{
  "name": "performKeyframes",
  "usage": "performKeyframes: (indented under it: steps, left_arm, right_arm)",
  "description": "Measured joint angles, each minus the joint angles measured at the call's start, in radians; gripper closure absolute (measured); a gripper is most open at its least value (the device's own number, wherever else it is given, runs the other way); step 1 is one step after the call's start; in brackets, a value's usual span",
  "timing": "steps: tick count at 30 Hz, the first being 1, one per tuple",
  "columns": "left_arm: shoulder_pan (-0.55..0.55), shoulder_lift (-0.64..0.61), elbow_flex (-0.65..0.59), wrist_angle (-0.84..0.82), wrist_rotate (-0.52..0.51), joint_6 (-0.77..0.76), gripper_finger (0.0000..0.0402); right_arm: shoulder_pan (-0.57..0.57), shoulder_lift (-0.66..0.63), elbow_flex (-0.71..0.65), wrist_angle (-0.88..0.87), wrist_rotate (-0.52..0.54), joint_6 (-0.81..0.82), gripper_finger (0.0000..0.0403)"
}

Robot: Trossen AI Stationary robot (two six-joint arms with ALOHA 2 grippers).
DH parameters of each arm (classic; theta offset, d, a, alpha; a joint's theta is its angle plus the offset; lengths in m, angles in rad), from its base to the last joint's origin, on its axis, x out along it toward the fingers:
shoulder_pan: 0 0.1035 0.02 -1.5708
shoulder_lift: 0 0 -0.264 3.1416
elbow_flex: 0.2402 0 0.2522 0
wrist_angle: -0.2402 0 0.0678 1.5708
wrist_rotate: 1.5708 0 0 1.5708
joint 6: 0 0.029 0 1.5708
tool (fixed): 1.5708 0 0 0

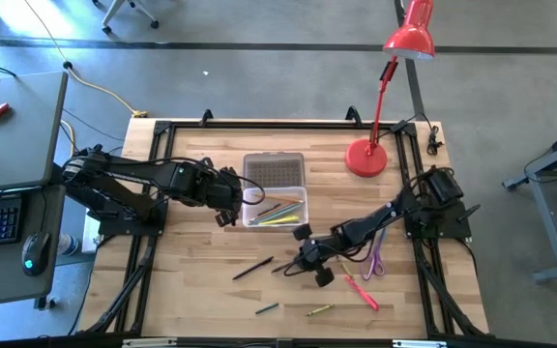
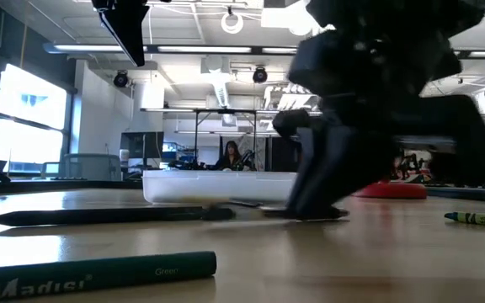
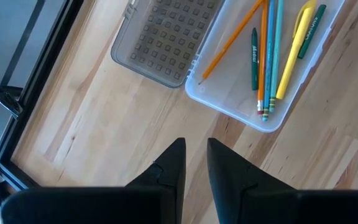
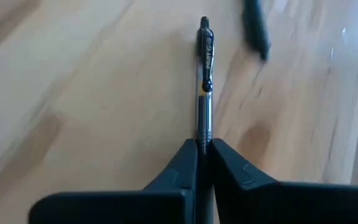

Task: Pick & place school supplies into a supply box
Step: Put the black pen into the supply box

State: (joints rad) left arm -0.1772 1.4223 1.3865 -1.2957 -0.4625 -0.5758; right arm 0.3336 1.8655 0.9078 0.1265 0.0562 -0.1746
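Note:
The supply box (image 1: 277,207) sits mid-table with its ribbed lid (image 1: 274,170) lying open on the far side. It holds several pencils, crayons and a yellow pen (image 3: 267,56). My left gripper (image 3: 195,155) hovers just left of the box, its fingers a narrow gap apart and holding nothing. My right gripper (image 1: 300,261) is low over the table, near the box's near-right corner, shut on a black pen (image 4: 204,68). A second black pen (image 1: 252,268), a green crayon (image 2: 99,273), a yellow-green crayon (image 1: 319,310), a red marker (image 1: 363,290) and purple scissors (image 1: 375,261) lie flat on the table. My right gripper pinches the black pen between its two fingertips at one end of the barrel (image 4: 203,138). The fingers lie along the pen, which sticks straight out ahead of them. The pen lies level at the tabletop (image 2: 310,213); whether it is lifted clear I cannot tell.
A red desk lamp (image 1: 366,158) stands at the far right of the table, its head (image 1: 410,39) reaching beyond the far edge. A black frame rail (image 3: 39,93) borders the tabletop. Bare wood lies left of the loose pens, toward the near-left corner.

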Motion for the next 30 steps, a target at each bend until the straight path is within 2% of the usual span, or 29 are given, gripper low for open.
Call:
performKeyframes:
  steps: [6,12,17,23,30]
  left_arm:
    - [0.000,0.000,0.000,0.003,0.000,0.001,0.0307]
    - [0.000,0.000,0.000,0.004,0.000,0.004,0.0307]
    - [0.000,0.000,0.000,0.003,0.000,0.006,0.0307]
    - [0.000,0.000,0.000,0.005,0.000,0.024,0.0307]
    - [0.000,0.000,0.000,0.008,-0.003,0.026,0.0307]
  right_arm:
    - [-0.010,-0.001,0.132,-0.062,0.070,-0.005,0.0370]
    - [-0.060,-0.001,0.295,-0.219,0.225,-0.100,0.0388]
    - [-0.139,-0.002,0.362,-0.305,0.317,-0.087,0.0388]
    - [-0.257,-0.002,0.333,-0.349,0.264,-0.031,0.0370]
    - [-0.325,-0.002,0.248,-0.346,0.168,0.003,0.0380]
